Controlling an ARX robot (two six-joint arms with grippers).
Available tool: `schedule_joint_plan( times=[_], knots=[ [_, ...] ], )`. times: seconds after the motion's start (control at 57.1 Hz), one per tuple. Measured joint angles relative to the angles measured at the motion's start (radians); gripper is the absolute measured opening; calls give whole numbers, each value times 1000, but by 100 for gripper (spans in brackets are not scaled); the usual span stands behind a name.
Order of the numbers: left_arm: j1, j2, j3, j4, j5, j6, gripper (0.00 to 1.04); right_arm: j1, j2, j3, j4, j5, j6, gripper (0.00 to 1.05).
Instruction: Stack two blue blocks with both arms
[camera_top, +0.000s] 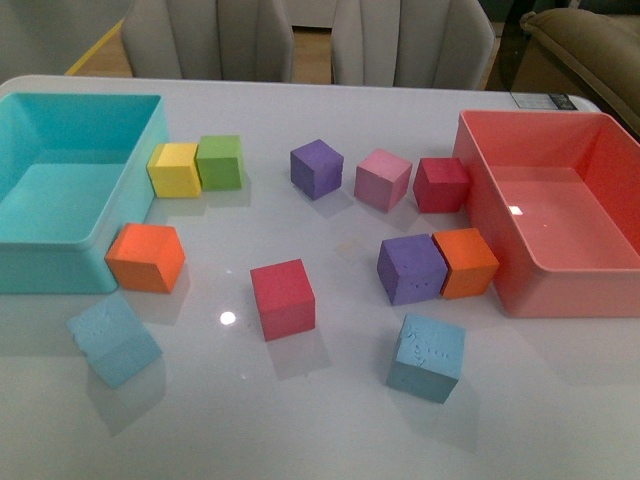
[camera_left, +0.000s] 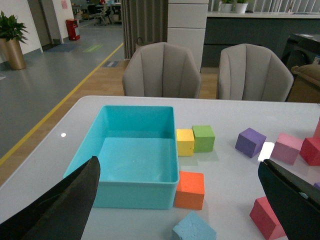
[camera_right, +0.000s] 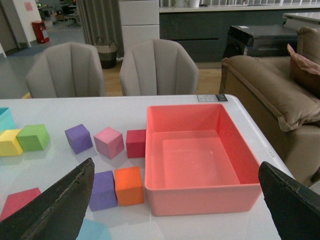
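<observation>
Two light blue blocks lie on the white table in the front view. One (camera_top: 113, 339) is at the near left, turned at an angle, in front of an orange cube (camera_top: 146, 257). The other (camera_top: 427, 356) is at the near right, in front of a purple cube (camera_top: 410, 268). No arm shows in the front view. My left gripper (camera_left: 178, 162) is open and empty above the table, with the left blue block (camera_left: 194, 227) below it. My right gripper (camera_right: 175, 163) is open and empty, and a corner of the right blue block (camera_right: 92, 231) shows by one finger.
A turquoise bin (camera_top: 50, 265) stands at the left and a red bin (camera_top: 570, 295) at the right. Yellow (camera_top: 174, 169), green (camera_top: 220, 161), purple (camera_top: 316, 167), pink (camera_top: 383, 179), red (camera_top: 283, 298) and orange (camera_top: 466, 262) cubes are scattered between them. Chairs stand beyond the far edge.
</observation>
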Motion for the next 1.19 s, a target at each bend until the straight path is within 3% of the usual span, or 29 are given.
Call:
schedule_joint_plan(
  times=[0.719,0.754,0.806,0.859,1.034,1.192],
  knots=[
    [0,0,0,0,0,0,96,0,0,0,0,0,0,96],
    [0,0,0,0,0,0,96,-12,23,13,-41,-52,-34,96],
    [0,0,0,0,0,0,96,-31,179,113,-259,-215,-149,96],
    [0,0,0,0,0,0,96,1,321,164,-320,-254,-245,96],
    [0,0,0,0,0,0,96,161,780,254,-66,-136,-319,96],
    [0,0,0,0,0,0,96,231,1165,365,143,-27,-321,96]
  ],
)
